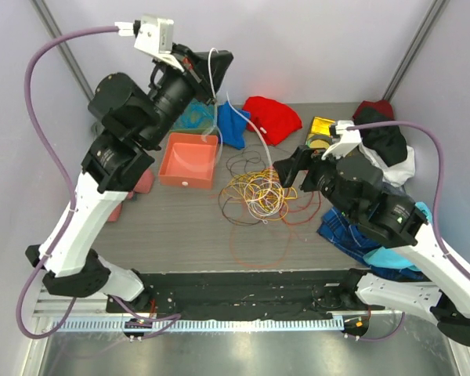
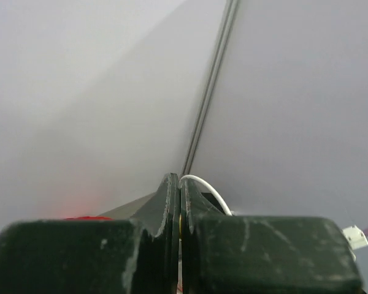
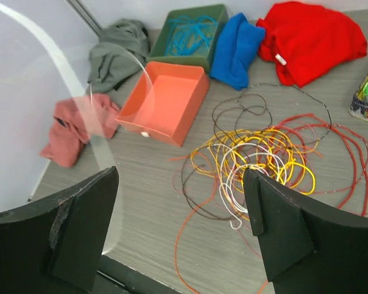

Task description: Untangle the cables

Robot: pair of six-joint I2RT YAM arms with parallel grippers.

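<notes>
The cables (image 1: 257,192) lie in a loose tangle of yellow, orange, red, white and dark brown loops at mid-table, also seen in the right wrist view (image 3: 257,153). My left gripper (image 1: 217,63) is raised high at the back, shut on a white cable (image 1: 214,102) that hangs from it down toward the table. In the left wrist view the jaws (image 2: 180,182) are pressed together, and the white cable (image 2: 208,188) curls out at their tips. My right gripper (image 1: 292,168) hovers just right of the tangle, open (image 3: 181,214), with nothing between its fingers.
An orange tray (image 1: 189,160) sits left of the tangle, with a green box (image 3: 193,30) holding blue cable behind it. Blue (image 1: 233,125) and red (image 1: 272,117) cloths lie at the back, pink (image 3: 73,125) and grey (image 3: 116,52) cloths at the left. More clothes (image 1: 388,153) are piled on the right.
</notes>
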